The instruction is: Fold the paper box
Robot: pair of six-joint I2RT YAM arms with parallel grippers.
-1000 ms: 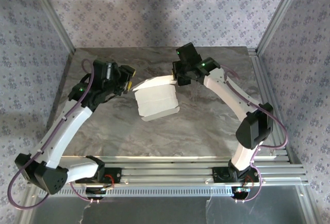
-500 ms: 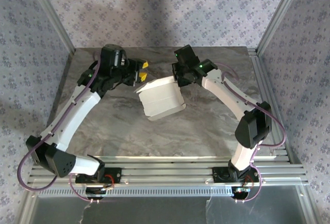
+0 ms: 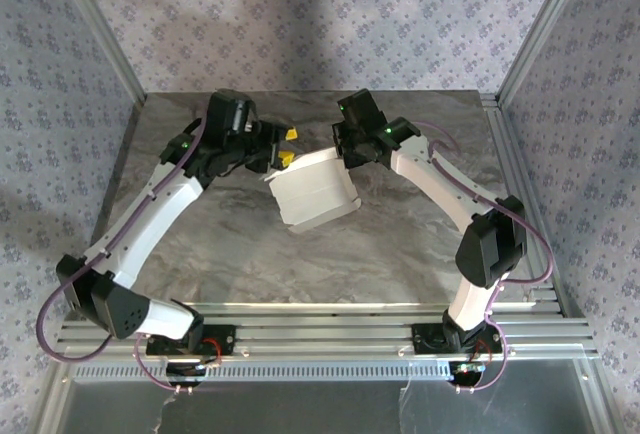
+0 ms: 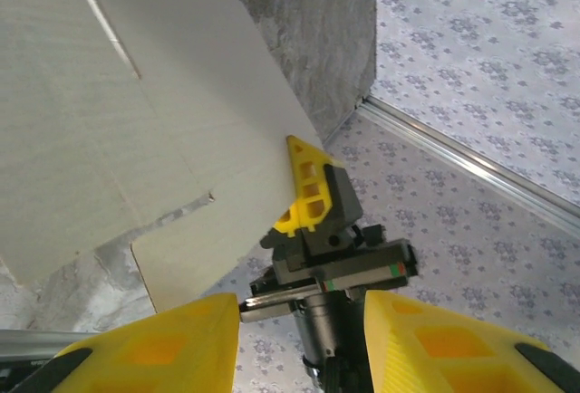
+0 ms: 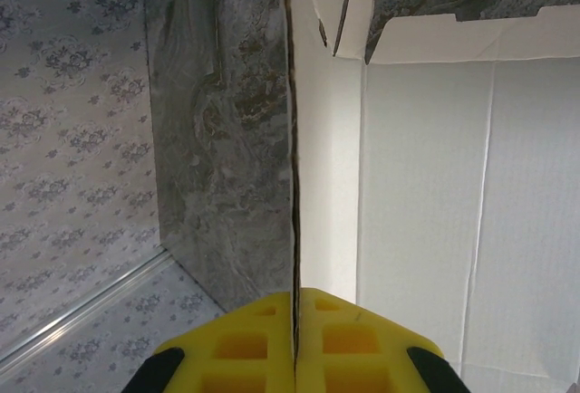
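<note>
Your paper box [image 3: 315, 192] is toward the far middle of the counter [image 3: 400, 249], held at a tilt rather than lying flat. Your right jaws are clamped tight on the thin edge at its far right side, with the cardboard pinched between the yellow fingers [image 5: 240, 349]. Your left jaws stand partly apart with nothing between them, just beside the box's far left corner. Whether they touch it cannot be told.
</note>
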